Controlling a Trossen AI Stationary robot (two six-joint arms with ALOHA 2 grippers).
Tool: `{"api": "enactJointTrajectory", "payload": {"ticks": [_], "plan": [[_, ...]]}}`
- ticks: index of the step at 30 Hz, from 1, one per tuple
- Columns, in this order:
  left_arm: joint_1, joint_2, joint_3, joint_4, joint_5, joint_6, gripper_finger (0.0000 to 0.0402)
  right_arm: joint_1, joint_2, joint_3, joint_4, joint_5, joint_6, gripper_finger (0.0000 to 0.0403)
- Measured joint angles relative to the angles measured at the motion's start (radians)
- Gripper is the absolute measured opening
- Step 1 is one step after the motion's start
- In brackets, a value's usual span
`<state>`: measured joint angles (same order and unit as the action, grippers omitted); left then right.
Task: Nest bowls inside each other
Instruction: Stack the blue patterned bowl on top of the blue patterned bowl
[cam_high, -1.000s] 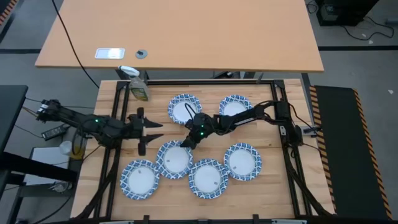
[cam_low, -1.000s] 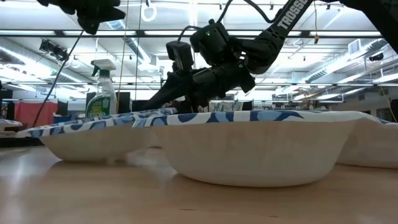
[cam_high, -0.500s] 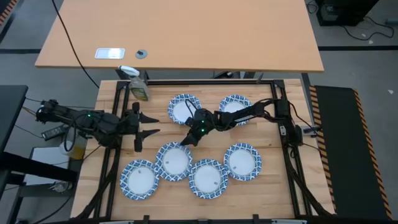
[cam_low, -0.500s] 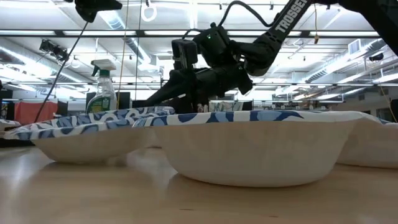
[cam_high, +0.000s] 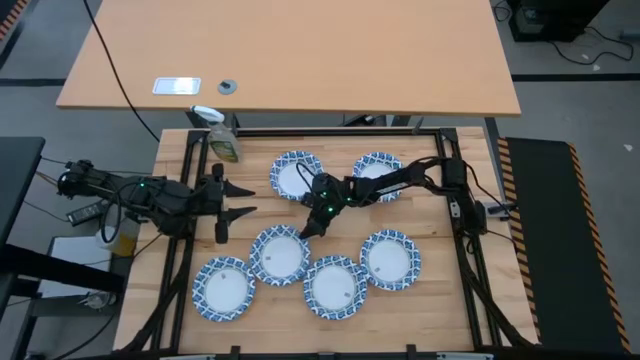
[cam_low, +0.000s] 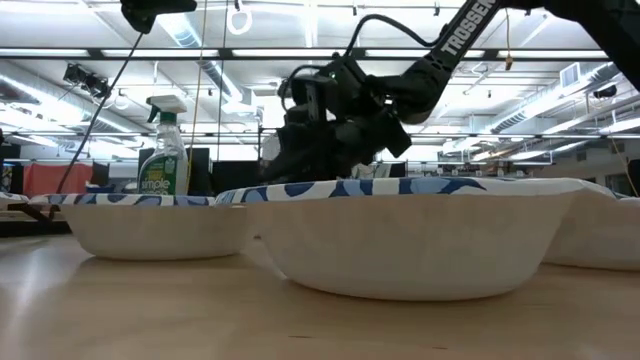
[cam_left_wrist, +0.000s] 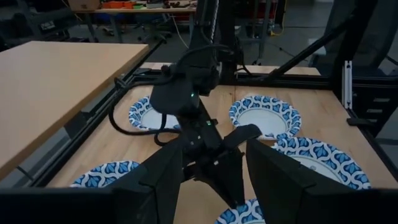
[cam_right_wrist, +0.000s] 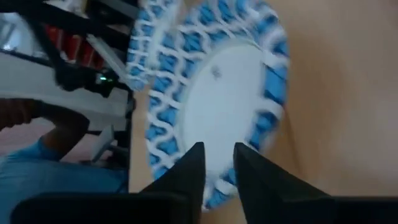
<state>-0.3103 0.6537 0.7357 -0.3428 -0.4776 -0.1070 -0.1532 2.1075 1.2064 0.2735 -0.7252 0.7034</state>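
Note:
Six bowls with blue-patterned rims lie on the wooden table. Two stand at the back (cam_high: 297, 175) (cam_high: 379, 172). Several crowd the front, rims touching (cam_high: 226, 288) (cam_high: 335, 286) (cam_high: 390, 259). My right gripper (cam_high: 306, 228) hangs at the back right rim of the front-middle bowl (cam_high: 280, 255). In the right wrist view its fingers (cam_right_wrist: 217, 158) stand slightly apart, and that bowl (cam_right_wrist: 217, 93) fills the picture beyond them. In the low view this bowl (cam_low: 150, 215) lies flat. My left gripper (cam_high: 248, 200) hovers open and empty left of the bowls, pointing at the right arm (cam_left_wrist: 186, 93).
A spray bottle (cam_high: 222, 140) with a yellow-green label stands at the table's back left corner. Black frame rails (cam_high: 455, 215) run along the table's sides. A larger wooden desk (cam_high: 290, 55) lies behind. A person's arm and blue shirt show beyond the table.
The front-middle bowl's rim was lifted and tilted; now the bowl lies flat. The right gripper shifted slightly right and back. The left arm pulled back a little to the left.

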Motion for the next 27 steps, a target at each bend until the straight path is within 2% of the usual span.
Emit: {"api": "enactJointTrajectory", "payload": {"ticks": [5, 9, 12, 27], "plan": [[0.000, 0.000, 0.000, -0.004, 0.000, -0.006, 0.0181, -0.002, 0.000, 0.000, -0.130, 0.038, 0.000, 0.0163], [0.000, 0.000, 0.000, -0.028, -0.001, -0.009, 0.0181, -0.002, 0.000, 0.000, -0.139, 0.050, 0.006, 0.0220], [0.000, 0.001, 0.000, -0.041, -0.001, -0.011, 0.0181, -0.008, -0.009, 0.002, -0.151, 0.043, 0.008, 0.0245], [0.000, 0.001, 0.000, -0.059, -0.001, -0.013, 0.0181, 0.006, -0.196, 0.004, -0.309, 0.418, -0.211, 0.0244]]}}
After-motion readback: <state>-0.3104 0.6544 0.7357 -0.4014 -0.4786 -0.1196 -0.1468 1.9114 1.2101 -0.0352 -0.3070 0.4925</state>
